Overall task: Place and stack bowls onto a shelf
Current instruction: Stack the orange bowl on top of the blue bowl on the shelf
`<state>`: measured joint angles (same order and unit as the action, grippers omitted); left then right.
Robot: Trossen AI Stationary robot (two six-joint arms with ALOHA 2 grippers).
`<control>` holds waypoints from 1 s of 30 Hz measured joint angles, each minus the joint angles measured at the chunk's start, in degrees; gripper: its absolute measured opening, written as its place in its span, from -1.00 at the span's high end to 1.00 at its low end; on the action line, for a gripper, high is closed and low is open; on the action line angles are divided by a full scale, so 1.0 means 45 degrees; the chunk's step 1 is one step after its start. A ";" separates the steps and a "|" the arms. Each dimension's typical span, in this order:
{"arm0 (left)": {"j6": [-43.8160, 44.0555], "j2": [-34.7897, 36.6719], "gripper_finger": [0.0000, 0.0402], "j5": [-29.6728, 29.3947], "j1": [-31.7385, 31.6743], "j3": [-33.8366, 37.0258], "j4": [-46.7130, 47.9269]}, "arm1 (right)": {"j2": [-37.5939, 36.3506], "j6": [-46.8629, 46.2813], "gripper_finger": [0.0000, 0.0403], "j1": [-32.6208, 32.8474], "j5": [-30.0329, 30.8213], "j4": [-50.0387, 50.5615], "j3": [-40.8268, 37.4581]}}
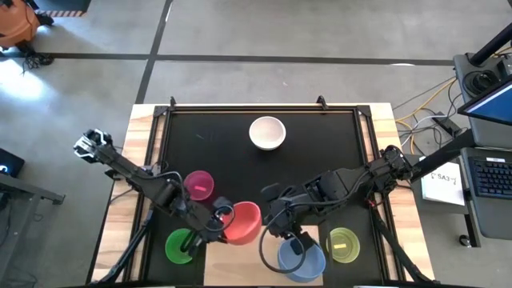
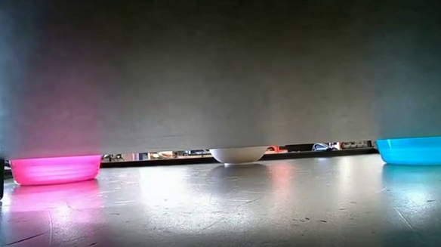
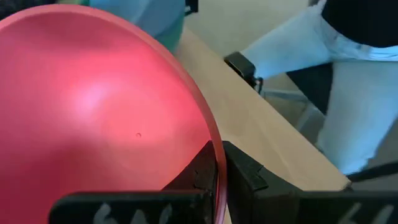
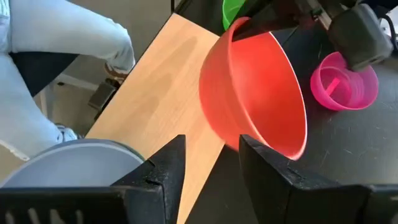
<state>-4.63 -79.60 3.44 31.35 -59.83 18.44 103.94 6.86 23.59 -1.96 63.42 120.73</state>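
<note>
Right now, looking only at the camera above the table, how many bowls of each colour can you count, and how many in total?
white bowl: 1
magenta bowl: 1
red bowl: 1
green bowl: 1
grey-blue bowl: 1
yellow-green bowl: 1
Total: 6

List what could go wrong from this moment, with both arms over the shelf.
1. The left gripper pinches only the rim of the red bowl, which hangs tilted in the right wrist view; it might slip or land crooked on the shelf.
2. The right gripper, open over the grey-blue bowl, sits close beside the red bowl, so the arms could bump.
</note>
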 joint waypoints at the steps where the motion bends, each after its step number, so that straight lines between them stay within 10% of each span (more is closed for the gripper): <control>1: -0.0247 -0.0120 1.00 0.0001 0.0000 -0.0208 -0.0039 | 0.0000 0.0072 0.28 0.0000 0.0001 0.0000 0.0000; 30: -0.5633 -0.1882 1.00 0.0035 -0.0039 -0.3823 0.1747 | 0.0112 0.3000 0.48 0.0009 -0.2671 -0.0922 -0.0704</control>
<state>-29.98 -88.07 3.60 31.18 -77.03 26.31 104.44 20.36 23.63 -13.97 59.27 117.56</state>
